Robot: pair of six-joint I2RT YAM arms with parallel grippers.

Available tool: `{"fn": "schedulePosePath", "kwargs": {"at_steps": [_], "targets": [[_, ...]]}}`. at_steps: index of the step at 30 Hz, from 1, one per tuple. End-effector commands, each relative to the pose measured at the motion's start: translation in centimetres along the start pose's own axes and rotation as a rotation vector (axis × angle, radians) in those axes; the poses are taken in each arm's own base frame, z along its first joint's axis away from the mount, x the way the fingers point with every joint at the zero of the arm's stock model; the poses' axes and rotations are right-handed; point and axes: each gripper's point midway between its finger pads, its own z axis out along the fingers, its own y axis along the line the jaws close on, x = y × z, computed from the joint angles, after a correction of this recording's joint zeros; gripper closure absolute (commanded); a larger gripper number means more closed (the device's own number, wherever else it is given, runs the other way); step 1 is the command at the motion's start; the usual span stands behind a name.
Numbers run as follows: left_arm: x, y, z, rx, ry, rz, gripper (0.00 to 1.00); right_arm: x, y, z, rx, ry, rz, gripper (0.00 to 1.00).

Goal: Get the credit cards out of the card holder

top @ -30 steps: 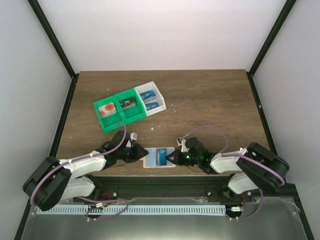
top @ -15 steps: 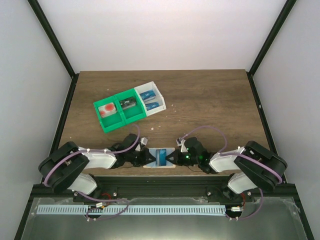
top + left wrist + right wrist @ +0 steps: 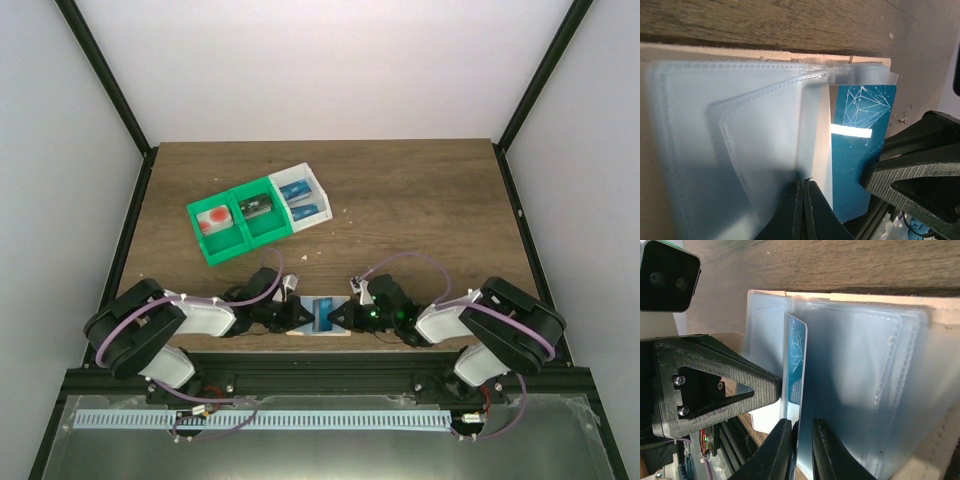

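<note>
The card holder (image 3: 320, 317) lies open at the table's near edge, its clear sleeves fanned out (image 3: 740, 140) (image 3: 860, 380). One blue credit card (image 3: 322, 313) stands in a sleeve; its light line pattern shows in both wrist views (image 3: 860, 145) (image 3: 796, 357). My left gripper (image 3: 299, 315) (image 3: 804, 186) is shut, pinching the edge of a clear sleeve left of the card. My right gripper (image 3: 342, 317) (image 3: 802, 427) faces it from the other side, its jaws a narrow gap apart around a sleeve edge beside the card. The two grippers almost meet over the holder.
Two green bins (image 3: 228, 228) and a white bin (image 3: 303, 197) stand in a row behind the holder. They hold a red-orange item (image 3: 215, 221), a dark item (image 3: 257, 208) and blue items (image 3: 300, 199). The table's front rail runs just below the holder.
My left gripper slid right onto the holder and closed on a sleeve. My right gripper's jaws have parted slightly. The holder's pages now stand up between the two grippers.
</note>
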Motion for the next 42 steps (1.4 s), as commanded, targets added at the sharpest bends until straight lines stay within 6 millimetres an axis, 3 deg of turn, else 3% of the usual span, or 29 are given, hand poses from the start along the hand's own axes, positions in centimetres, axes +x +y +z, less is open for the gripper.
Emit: {"fn": "schedulePosePath", "kwargs": {"at_steps": [1, 7, 15, 19, 23, 26, 31, 36, 40, 42], "targets": [[1.1, 3.2, 0.2, -0.102, 0.018, -0.029, 1.0, -0.8, 1.2, 0.5, -0.047, -0.006, 0.001, 0.86], [0.9, 3.3, 0.0, -0.112, 0.004, -0.029, 0.99, -0.8, 1.2, 0.3, -0.048, -0.015, -0.005, 0.99], [0.5, 2.6, -0.6, -0.116, -0.016, -0.016, 0.93, -2.2, 0.5, -1.5, 0.04, -0.118, -0.035, 1.0], [-0.1, 0.5, -1.3, -0.062, -0.037, 0.015, 0.83, -2.5, 0.3, -2.5, 0.081, -0.151, -0.071, 1.0], [-0.4, -2.0, -2.5, 0.023, -0.061, 0.025, 0.64, -3.1, 0.8, -3.6, 0.126, -0.167, -0.139, 1.0], [-0.4, -4.1, -3.5, 0.09, -0.068, 0.031, 0.47, -4.0, 2.1, -4.5, 0.125, -0.203, -0.259, 1.0], [-0.3, -7.3, -5.5, 0.201, -0.076, 0.023, 0.36, -5.8, 5.0, -6.3, 0.126, -0.284, -0.485, 1.0], [-0.2, -11.4, -8.8, 0.377, -0.103, -0.014, 0.33, -7.8, 8.4, -8.2, 0.086, -0.436, -0.749, 1.0], [-0.2, -13.9, -11.3, 0.484, -0.119, -0.085, 0.33, -8.1, 11.0, -9.0, 0.094, -0.547, -1.039, 0.99], [-0.2, -15.0, -12.7, 0.535, -0.134, -0.097, 0.36, -7.1, 12.5, -9.1, 0.077, -0.578, -1.202, 1.0]]}}
